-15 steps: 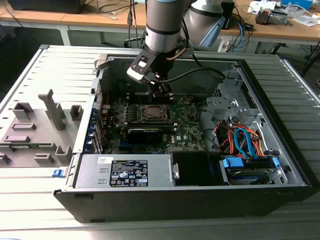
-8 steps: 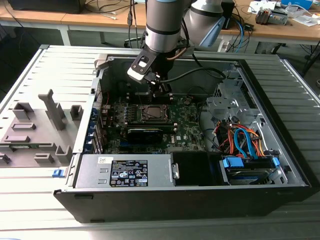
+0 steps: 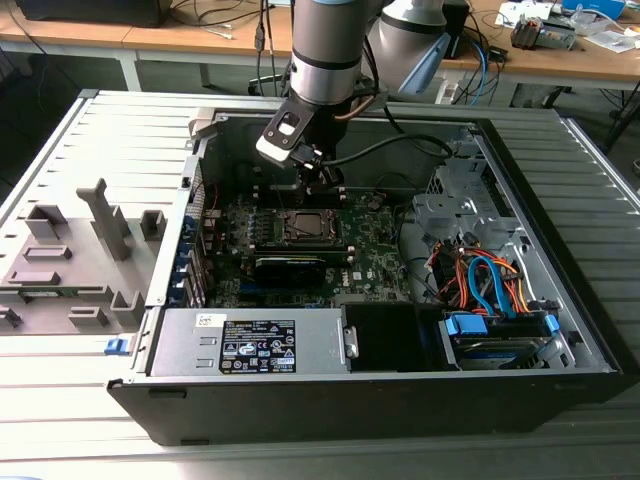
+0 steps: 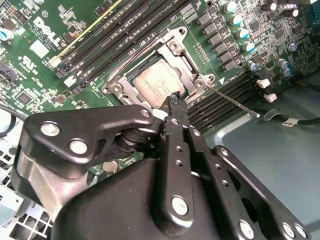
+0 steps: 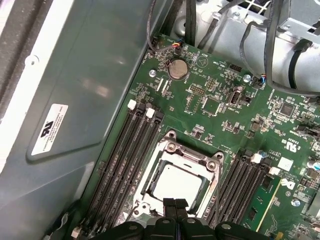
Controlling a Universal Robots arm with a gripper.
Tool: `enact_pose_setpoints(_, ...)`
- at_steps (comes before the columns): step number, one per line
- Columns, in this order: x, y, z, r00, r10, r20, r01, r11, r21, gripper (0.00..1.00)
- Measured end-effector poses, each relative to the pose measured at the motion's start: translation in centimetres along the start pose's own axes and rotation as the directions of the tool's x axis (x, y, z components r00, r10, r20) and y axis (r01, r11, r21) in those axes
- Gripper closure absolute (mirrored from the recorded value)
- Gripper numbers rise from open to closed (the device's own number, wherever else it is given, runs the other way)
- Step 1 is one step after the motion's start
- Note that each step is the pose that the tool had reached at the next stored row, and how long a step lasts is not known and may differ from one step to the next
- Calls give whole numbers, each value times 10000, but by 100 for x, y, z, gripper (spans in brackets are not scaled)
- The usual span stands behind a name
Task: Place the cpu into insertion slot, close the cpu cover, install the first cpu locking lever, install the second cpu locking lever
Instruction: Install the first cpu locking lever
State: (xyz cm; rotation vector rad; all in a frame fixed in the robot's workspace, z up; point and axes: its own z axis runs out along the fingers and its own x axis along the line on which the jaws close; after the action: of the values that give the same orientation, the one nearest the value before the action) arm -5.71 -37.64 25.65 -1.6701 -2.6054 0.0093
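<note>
1. This looks like a robotics lab or an electronics workshop.
2. An industrial robot arm (image 3: 325, 50) reaches into an opened computer case (image 3: 400, 410), whose green motherboard (image 3: 375, 250) lies bare.
3. The case rests on a grey slatted metal table (image 3: 80, 420), next to grey fixture blocks (image 3: 100, 215).
4. Behind it run wooden benches (image 3: 200, 40) strewn with cables (image 3: 225, 15) and loose hardware (image 3: 545, 30).

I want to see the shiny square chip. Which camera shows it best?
The first wrist view: the cpu lies nearly whole, seen from above. In the second wrist view the gripper covers one edge of it. The exterior view shows it tiny.
</note>
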Motion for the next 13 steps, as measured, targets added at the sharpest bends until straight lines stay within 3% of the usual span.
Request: enact_pose_setpoints(13,0,0,0,9986,-523,15,523,9986,19,89)
